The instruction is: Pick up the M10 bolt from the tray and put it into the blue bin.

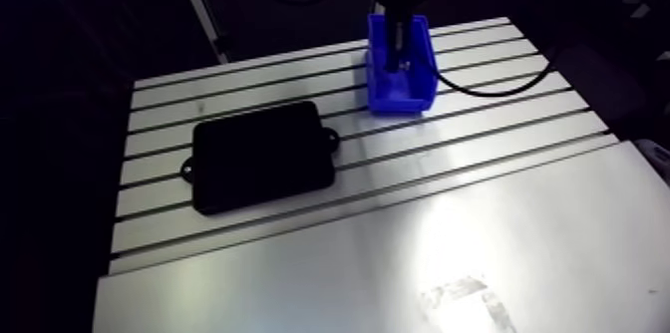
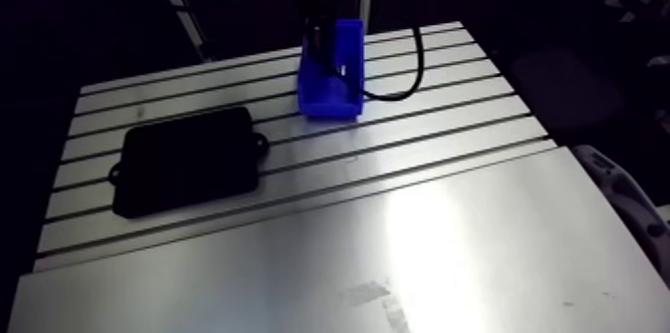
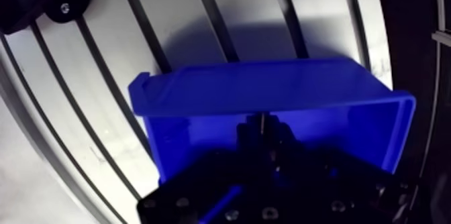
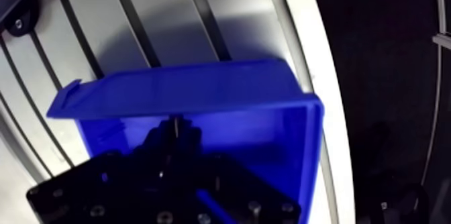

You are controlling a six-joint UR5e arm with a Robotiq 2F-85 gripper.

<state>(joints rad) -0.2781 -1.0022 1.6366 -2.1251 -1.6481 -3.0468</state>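
Blue bin (image 1: 399,98) stands far back on the table (image 1: 499,237) in the arm view, with the gripper (image 1: 403,58) lowered into it. The black tray (image 1: 261,156) lies well apart. In the wrist view the fingers (image 3: 247,136) are pinched on a slim pale shaft, apparently the bolt (image 3: 260,121), above the bin's floor. Placing seems in hand. The next move calls for letting go, then lifting straight out clear of the walls.

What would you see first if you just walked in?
The bright blue bin jumps out, standing near the far edge of the silver slotted table. The dark end effector comes down into its open top. A flat black tray lies apart from the bin, across the table.
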